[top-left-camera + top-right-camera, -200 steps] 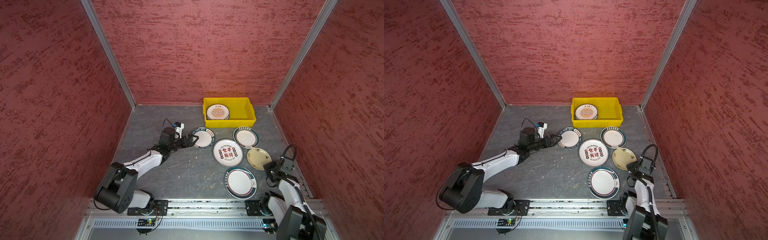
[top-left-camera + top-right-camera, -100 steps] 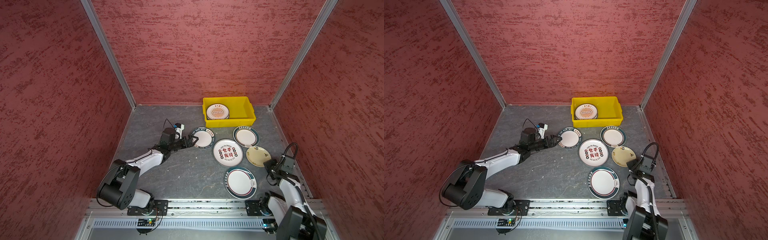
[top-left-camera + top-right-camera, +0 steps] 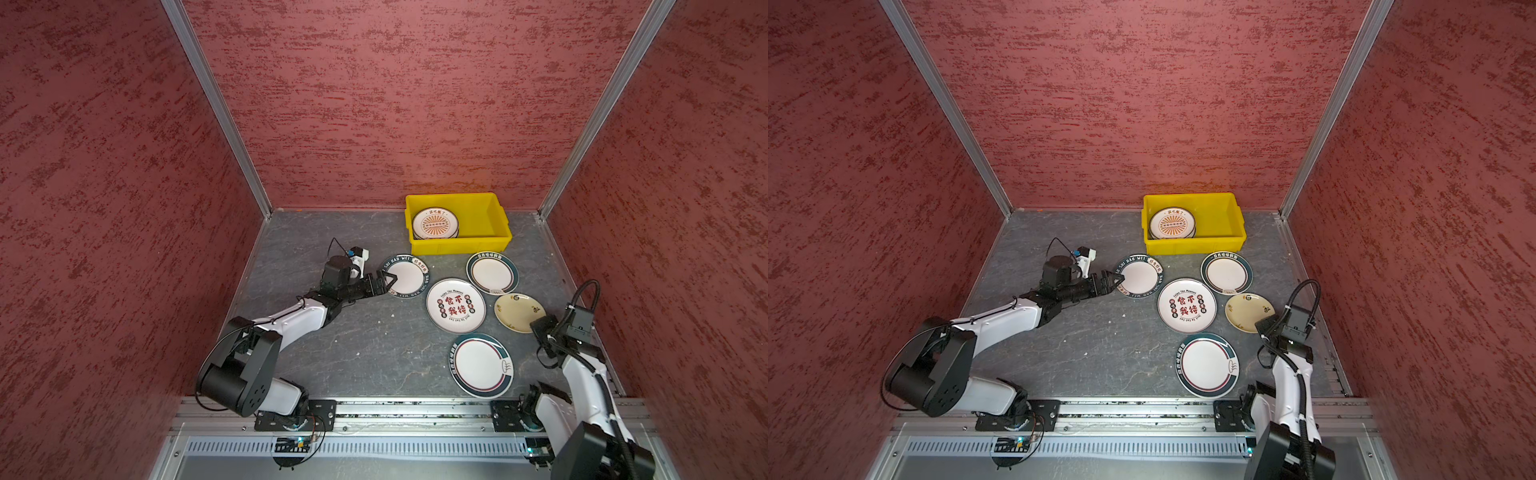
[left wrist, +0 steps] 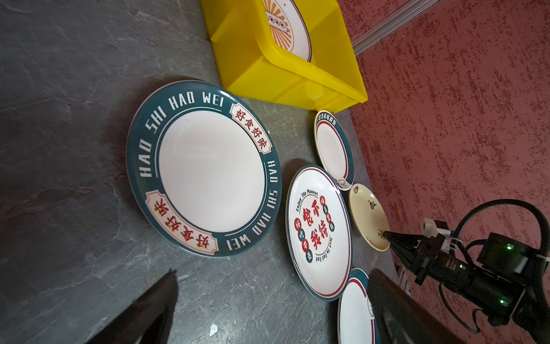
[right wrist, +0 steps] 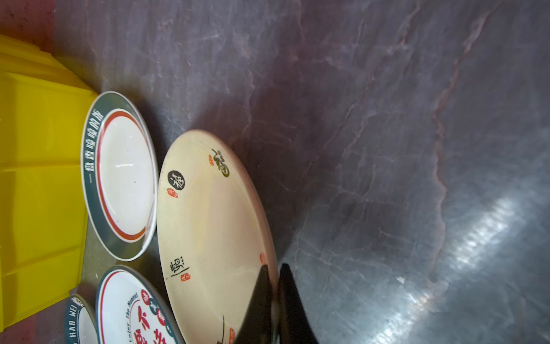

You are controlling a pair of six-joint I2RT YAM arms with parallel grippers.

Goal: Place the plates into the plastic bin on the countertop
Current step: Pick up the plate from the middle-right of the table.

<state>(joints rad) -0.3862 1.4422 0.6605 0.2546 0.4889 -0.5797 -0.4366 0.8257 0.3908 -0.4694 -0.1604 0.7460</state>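
The right pincer (image 5: 274, 269) is clamping the cream plate (image 5: 214, 214) by its rim for carrying to the bin (image 3: 461, 245), while the left pincer (image 3: 388, 278) is gaping wide beside the HAO SHI plate (image 3: 409, 276).

Teal-rim plate (image 4: 208, 169): "HAO SHI HAO WEI" running twice round the rim; red 好食好味 on two cream panels
Red-character plate (image 4: 318, 232): "Enjoy The Moment" on top; big red 食不我待; underneath, looks like "Just To Eat Eat"
Grey-rim plate (image 5: 122, 175): white characters, ending 的饭
Cream plate (image 5: 211, 223): brushed 福

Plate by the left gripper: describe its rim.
Rim: teal, white lettering, two cream panels of red characters. Best in left wrist view.
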